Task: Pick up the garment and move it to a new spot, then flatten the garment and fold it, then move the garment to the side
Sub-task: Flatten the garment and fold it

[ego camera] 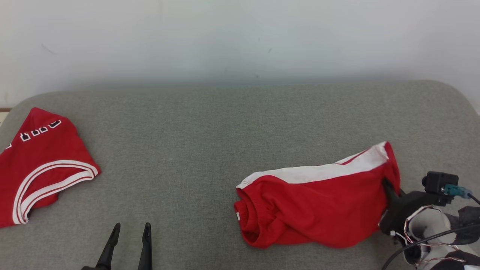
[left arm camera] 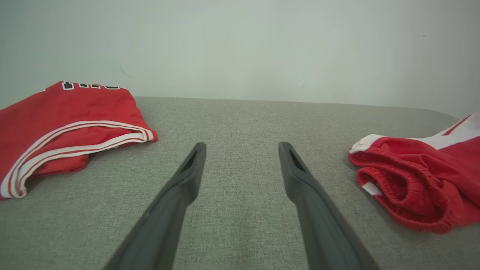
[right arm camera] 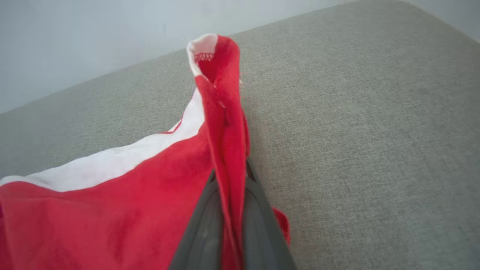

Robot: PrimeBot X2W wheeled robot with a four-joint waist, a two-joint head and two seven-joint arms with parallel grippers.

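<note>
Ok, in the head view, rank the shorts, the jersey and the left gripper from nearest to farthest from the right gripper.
1. Shorts: on the right, their right end pinched in the shut right gripper.
2. Left gripper: open, at the lower left.
3. Jersey: at the far left edge.

Two red garments, one pair of shorts point(ego camera: 318, 202) clamped in the right end effector point(ego camera: 386, 185) and one jersey point(ego camera: 41, 165) left of the left end effector point(ego camera: 129, 232); two end effectors; one grey fabric surface point(ego camera: 225, 131).
</note>
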